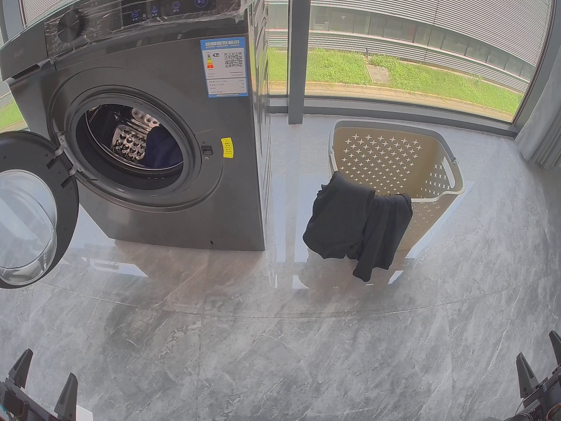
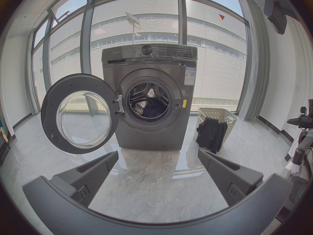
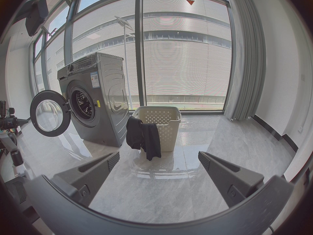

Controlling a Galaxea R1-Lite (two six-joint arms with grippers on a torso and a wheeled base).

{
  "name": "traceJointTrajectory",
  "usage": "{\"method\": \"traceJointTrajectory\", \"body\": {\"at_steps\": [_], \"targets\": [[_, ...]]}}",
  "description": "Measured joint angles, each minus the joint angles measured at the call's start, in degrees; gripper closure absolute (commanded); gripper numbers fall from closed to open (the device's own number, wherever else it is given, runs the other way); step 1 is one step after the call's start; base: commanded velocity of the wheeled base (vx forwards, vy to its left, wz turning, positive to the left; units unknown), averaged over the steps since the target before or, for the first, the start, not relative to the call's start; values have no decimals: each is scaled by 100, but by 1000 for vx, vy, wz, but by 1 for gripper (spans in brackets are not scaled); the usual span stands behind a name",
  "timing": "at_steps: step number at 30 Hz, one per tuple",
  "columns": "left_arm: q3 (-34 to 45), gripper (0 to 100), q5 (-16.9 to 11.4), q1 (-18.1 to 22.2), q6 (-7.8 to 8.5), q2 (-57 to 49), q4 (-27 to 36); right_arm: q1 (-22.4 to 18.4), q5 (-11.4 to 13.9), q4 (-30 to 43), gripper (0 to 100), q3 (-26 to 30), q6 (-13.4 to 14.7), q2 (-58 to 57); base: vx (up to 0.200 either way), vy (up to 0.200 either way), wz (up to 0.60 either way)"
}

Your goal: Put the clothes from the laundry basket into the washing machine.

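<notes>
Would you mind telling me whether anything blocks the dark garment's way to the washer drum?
Nothing visible does: the dark garment hangs over the laundry basket rim, the door of the washing machine stands open, and bare floor lies between.

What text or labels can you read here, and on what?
Nothing reads legibly.
On the washing machine front, the blue-and-white label: QR code, print too small.
The yellow sticker beside the door opening: too small.
The control panel: lit icons, no legible words.
The laundry basket: star cut-outs, no print.
</notes>
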Motion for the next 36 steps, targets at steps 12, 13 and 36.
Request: {"method": "traceJointTrajectory", "body": {"at_steps": [12,13,36], "targets": [[0,0,-2,-2,-6,4,0,-2,-2,0,0,0,-2,1,0,-83,0],[0,0,0,-2,-9,4,0,0,-2,-5,0,0,0,1,0,0,0],[0,0,-9,5,0,9,0,-11,-7,4,0,0,0,4,0,-78,0]]}}
